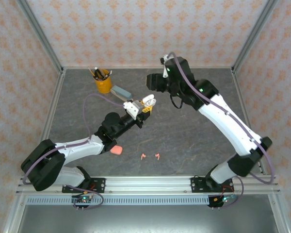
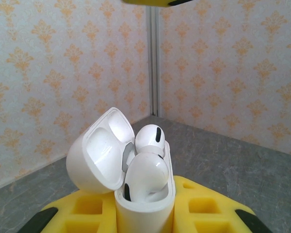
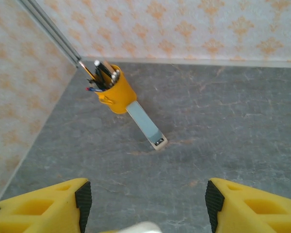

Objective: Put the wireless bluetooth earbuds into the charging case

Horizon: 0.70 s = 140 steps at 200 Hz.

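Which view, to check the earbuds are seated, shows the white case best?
Left wrist: the white case stands close up, lid back, two white earbuds inside. Top view: tiny, at the left hand. Right wrist: perhaps a white blur.

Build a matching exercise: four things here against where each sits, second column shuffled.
1 white case
2 pink earbuds
3 yellow pen cup
4 pink case

a back left of the table
b in the left gripper, lid open
c paired, front centre of table
d tucked beside the left arm

Pairs: 1-b, 2-c, 3-a, 4-d
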{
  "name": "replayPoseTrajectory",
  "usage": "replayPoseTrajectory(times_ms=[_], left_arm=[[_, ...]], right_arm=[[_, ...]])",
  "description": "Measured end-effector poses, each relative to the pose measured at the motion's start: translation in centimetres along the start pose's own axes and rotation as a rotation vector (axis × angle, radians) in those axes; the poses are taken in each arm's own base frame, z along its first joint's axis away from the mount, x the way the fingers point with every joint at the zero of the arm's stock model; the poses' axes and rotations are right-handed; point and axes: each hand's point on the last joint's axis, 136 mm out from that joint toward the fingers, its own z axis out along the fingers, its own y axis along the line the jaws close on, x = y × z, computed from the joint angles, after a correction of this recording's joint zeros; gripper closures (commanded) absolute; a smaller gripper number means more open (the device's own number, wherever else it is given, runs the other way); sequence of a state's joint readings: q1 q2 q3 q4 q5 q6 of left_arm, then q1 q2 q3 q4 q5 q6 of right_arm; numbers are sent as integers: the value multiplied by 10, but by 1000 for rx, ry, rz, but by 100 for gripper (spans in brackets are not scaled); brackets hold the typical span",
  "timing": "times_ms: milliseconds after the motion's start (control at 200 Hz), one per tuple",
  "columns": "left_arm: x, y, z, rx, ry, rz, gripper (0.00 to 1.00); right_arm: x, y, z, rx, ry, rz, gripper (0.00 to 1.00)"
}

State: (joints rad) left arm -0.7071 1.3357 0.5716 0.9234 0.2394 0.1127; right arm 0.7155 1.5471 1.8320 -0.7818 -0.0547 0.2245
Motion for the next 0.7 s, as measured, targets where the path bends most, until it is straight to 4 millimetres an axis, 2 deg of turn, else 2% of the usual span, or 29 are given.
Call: replayPoseTrajectory(times_ms=[145,285,495,701], left_arm=[[7,-3,1,17,23,3,100],[14,-4,1,21,47,13,100],[24,-4,3,22,75,14,100],[45,-5,7,24,129,10,100]], right_arm=[[18,-7,27,78,152,-20,36],[32,-17,46,128,261,-21,38],[60,-29,60,164,386,-26,49],[101,-39,72,174,507,-35,58]])
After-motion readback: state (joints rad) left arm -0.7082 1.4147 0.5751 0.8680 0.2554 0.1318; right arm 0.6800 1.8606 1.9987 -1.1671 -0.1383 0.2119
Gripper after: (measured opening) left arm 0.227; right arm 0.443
